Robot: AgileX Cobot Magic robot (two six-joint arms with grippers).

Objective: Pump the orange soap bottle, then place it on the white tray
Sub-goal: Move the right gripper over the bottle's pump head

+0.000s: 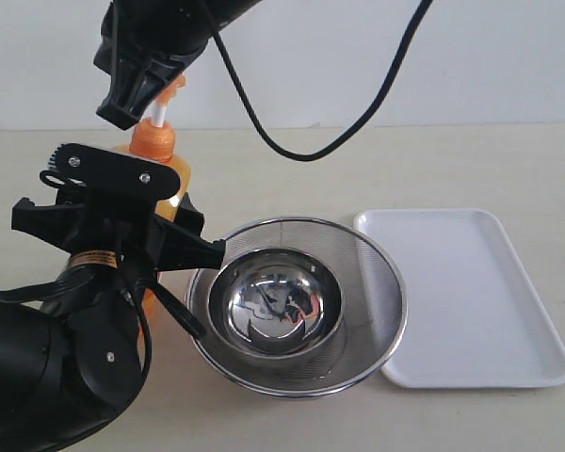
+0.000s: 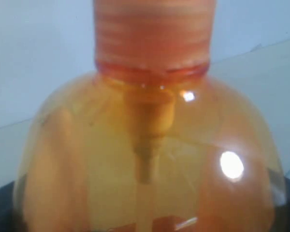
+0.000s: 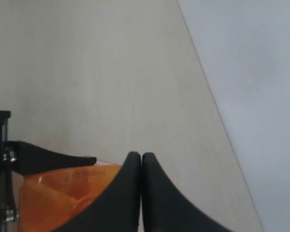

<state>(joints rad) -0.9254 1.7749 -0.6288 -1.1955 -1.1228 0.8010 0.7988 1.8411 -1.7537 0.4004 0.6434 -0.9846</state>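
We see the orange soap bottle (image 1: pixel 153 141) standing upright at the left side of the desk (image 1: pixel 358 169). Its lower part is hidden behind the left arm, so we cannot tell if its foot touches the desk.

The left gripper (image 1: pixel 122 229) reaches the bottle from the near side, and the bottle body sits between its jaws. These jaws stand fairly wide and close on the flat orange sides, holding the bottle. In the left wrist view the bottle (image 2: pixel 145 145) fills nearly the whole picture, with the ribbed collar above and the inner tube visible through the orange plastic. This shows that it lies deep between the jaws.

The right gripper (image 1: pixel 122 105) comes down from above and sits on the pump head, just over the white stem. In the right wrist view its jaws (image 3: pixel 141 162) are pressed together with no gap and nothing is between them. The orange bottle (image 3: pixel 67 193) lies directly beneath them, and one black finger (image 3: pixel 48 159) of the left gripper is beside it.

The white tray (image 1: pixel 452 282) lies flat at the right side of the desk, well apart from the bottle. Between the bottle and the tray stands the round mesh strainer (image 1: pixel 367 273) with a steel bowl (image 1: pixel 273 301) inside it. The strainer rim is just beside the tray edge. A black cable (image 1: pixel 292 146) hangs in a loop above the desk.
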